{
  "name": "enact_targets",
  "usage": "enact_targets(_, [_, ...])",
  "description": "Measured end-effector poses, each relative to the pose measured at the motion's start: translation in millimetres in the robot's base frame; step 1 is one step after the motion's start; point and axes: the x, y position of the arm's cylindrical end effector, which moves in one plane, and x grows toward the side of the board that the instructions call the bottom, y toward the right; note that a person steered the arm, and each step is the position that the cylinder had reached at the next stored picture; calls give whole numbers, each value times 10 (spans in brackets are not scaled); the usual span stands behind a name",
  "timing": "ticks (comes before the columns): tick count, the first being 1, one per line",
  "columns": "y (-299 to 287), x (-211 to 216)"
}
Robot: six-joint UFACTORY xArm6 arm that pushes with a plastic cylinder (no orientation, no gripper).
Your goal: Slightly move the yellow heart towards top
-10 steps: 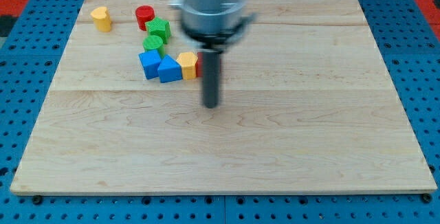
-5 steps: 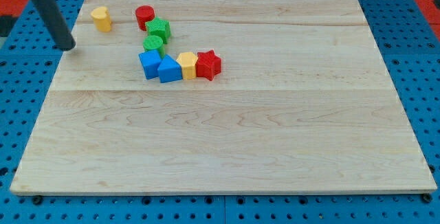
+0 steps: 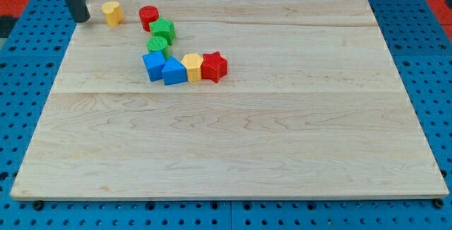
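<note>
The yellow heart (image 3: 111, 13) stands near the top left corner of the wooden board (image 3: 233, 145). My tip (image 3: 82, 18) is on the board just to the view's left of the heart, a small gap between them. A red cylinder (image 3: 148, 17) sits to the right of the heart.
A green star-like block (image 3: 163, 29) and a green cylinder (image 3: 157, 44) sit below the red cylinder. Below them runs a row: blue cube (image 3: 152, 66), blue triangular block (image 3: 173, 70), yellow block (image 3: 192, 67), red star (image 3: 213, 67). A blue pegboard (image 3: 28, 117) surrounds the board.
My tip swept from the board's middle to its left edge, then up to beside the yellow heart. The heart now sits slightly further right and higher than before.
</note>
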Motion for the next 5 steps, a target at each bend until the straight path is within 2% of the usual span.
enact_targets(5, [139,21])
